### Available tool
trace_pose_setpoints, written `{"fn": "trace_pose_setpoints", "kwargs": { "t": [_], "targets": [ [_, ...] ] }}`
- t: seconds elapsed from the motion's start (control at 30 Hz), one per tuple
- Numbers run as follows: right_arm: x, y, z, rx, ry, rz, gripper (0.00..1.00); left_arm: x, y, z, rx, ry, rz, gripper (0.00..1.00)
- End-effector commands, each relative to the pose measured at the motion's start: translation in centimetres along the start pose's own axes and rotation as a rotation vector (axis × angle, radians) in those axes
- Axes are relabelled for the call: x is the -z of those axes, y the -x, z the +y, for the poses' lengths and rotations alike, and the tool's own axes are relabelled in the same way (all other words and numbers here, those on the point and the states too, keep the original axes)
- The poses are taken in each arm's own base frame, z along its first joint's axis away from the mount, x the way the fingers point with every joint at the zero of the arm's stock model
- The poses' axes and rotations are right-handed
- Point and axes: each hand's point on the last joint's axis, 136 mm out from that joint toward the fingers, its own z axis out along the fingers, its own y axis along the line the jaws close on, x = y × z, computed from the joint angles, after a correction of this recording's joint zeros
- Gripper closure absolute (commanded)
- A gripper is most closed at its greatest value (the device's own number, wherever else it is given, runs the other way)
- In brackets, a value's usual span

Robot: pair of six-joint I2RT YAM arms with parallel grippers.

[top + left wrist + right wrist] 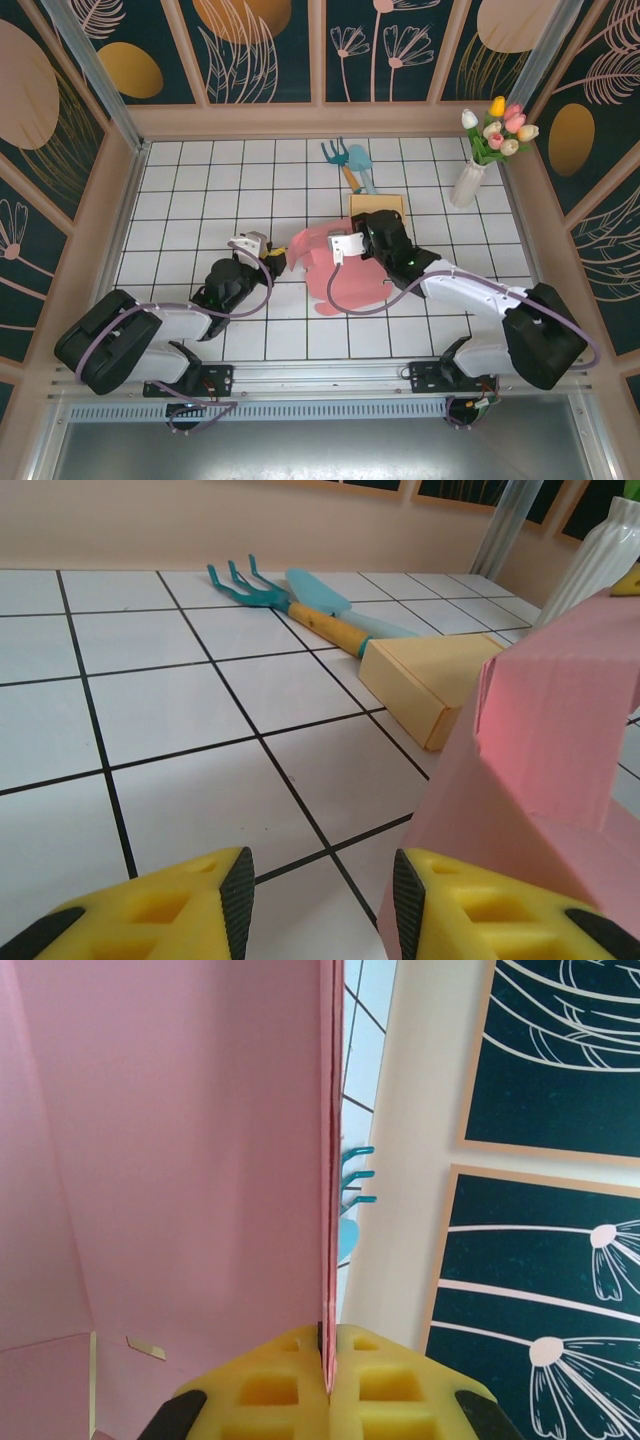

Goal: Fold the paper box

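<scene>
Here, at the lower left of the top view, the left arm reaches over the white tiled worktop (200, 180). The left pincer (320, 885) stands open, bare tile showing between its yellow fingers. Nothing is held in it. The pink wall of the paper box (340, 285) rises just beside the finger on the right of the left wrist view; whether they touch cannot be told.

The paper box sits at the middle of the top view, half folded, with panels spread on the tiles. The right pincer (328, 1365) is closed on one upright pink panel, its pads pressed against both faces of the thin edge.

Above the paper box lie a tan box (378, 203) and a teal rake (338, 153) next to a trowel (315, 590). At the upper right stands a white vase (466, 185) of tulips (500, 130).
</scene>
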Motion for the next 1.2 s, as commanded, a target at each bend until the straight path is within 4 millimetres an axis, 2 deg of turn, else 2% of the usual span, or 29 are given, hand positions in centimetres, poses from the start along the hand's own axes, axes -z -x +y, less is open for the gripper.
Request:
{"fn": "trace_pose_setpoints", "kwargs": {
  "t": [0.0, 0.17, 0.33, 0.5, 0.8, 1.0, 1.17],
  "targets": [
    [-0.4, 0.1, -1.0, -0.009, -0.091, -0.021, 1.00, 0.0, -0.2, -0.4, -0.021, -0.026, -0.011, 0.57],
    [-1.0, 0.3, -0.3, -0.060, -0.098, -0.043, 1.00, -0.9, -1.4, -1.0, -0.021, -0.070, 0.030, 0.58],
    [-1.7, 0.3, 1.2, -0.055, -0.069, -0.047, 1.00, -2.1, -2.2, -1.3, -0.018, -0.091, 0.061, 0.59],
    [-2.2, -0.2, 2.4, -0.038, -0.045, -0.030, 1.00, -2.3, -2.2, -2.2, -0.003, -0.143, 0.061, 0.59],
    [-2.6, -1.1, 5.9, 0.119, 0.012, -0.002, 1.00, -3.0, -3.6, -2.7, 0.000, -0.179, 0.104, 0.59],
    [-2.5, -0.8, 5.6, 0.127, 0.001, -0.012, 1.00, -3.2, -3.5, -3.5, 0.020, -0.223, 0.106, 0.58],
    [-2.5, -0.7, 5.3, 0.118, 0.001, -0.006, 1.00, -3.2, -2.9, -5.1, 0.033, -0.290, 0.097, 0.57]
  ]
}}
